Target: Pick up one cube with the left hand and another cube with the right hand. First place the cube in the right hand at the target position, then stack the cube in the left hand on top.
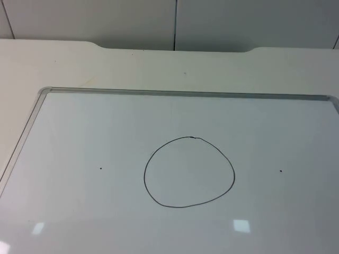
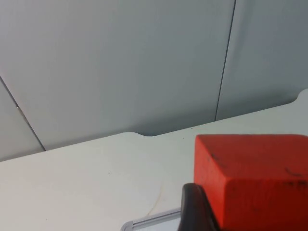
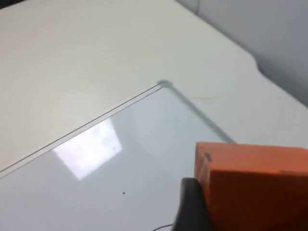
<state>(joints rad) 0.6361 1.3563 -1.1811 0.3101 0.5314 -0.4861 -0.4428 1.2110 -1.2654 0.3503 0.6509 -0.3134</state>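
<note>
The left gripper [image 2: 226, 219] is clamped on a red cube [image 2: 252, 180] well short of the table's [image 1: 159, 69] far edge, the right gripper [image 3: 226, 216] grips an orange cube [image 3: 252, 185] over the whiteboard [image 1: 79, 137], whose drawn circle [image 1: 189, 172] sits at its middle.

The circle [image 1: 189, 172] drawn on the whiteboard [image 1: 79, 159] has bare board inside it and all around it. Beyond it, the partition wall [image 1: 159, 21] closes the surface's [image 1: 159, 69] far edge.
</note>
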